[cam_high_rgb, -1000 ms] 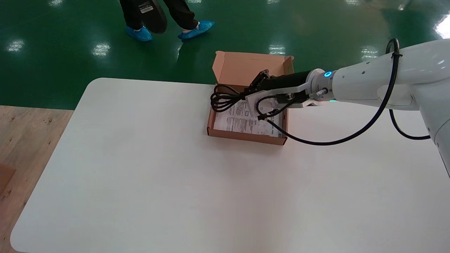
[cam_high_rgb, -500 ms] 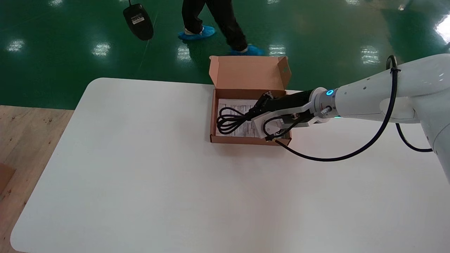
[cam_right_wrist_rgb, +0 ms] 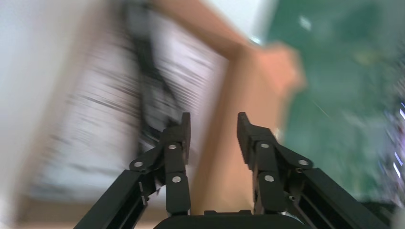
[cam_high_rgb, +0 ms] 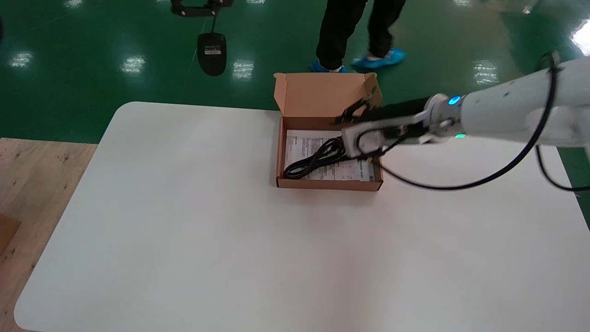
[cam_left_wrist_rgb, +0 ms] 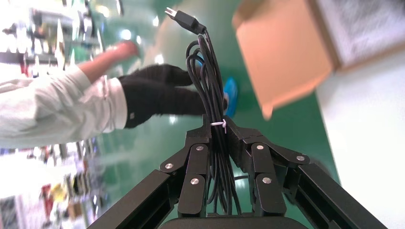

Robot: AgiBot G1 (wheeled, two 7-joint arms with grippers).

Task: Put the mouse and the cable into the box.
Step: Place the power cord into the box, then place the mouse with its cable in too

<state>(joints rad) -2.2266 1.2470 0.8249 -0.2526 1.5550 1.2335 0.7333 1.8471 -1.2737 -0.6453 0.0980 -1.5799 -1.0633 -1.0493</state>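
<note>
The brown cardboard box [cam_high_rgb: 282, 152] stands open at the table's far edge, its lid [cam_high_rgb: 322, 94] upright. A black coiled cable [cam_high_rgb: 315, 159] lies inside on a printed sheet [cam_high_rgb: 343, 170]. My right gripper [cam_high_rgb: 354, 112] hovers open over the box's back right part; in the right wrist view it [cam_right_wrist_rgb: 211, 131] holds nothing, with the blurred cable [cam_right_wrist_rgb: 150, 93] beyond. My left gripper [cam_high_rgb: 209, 9] is high beyond the table, and the black mouse [cam_high_rgb: 212, 53] dangles below it. The left wrist view shows that gripper [cam_left_wrist_rgb: 217, 126] shut on the mouse's bundled cord [cam_left_wrist_rgb: 210, 81].
The white table [cam_high_rgb: 230, 240] has rounded corners; green floor lies beyond its far edge and wooden floor to its left. A person in black trousers and blue shoe covers [cam_high_rgb: 375, 57] walks just behind the box.
My right gripper has let go of the cable, which now lies in the box, and has moved a little toward the back right. The hanging mouse has swung right. The person has walked right.
</note>
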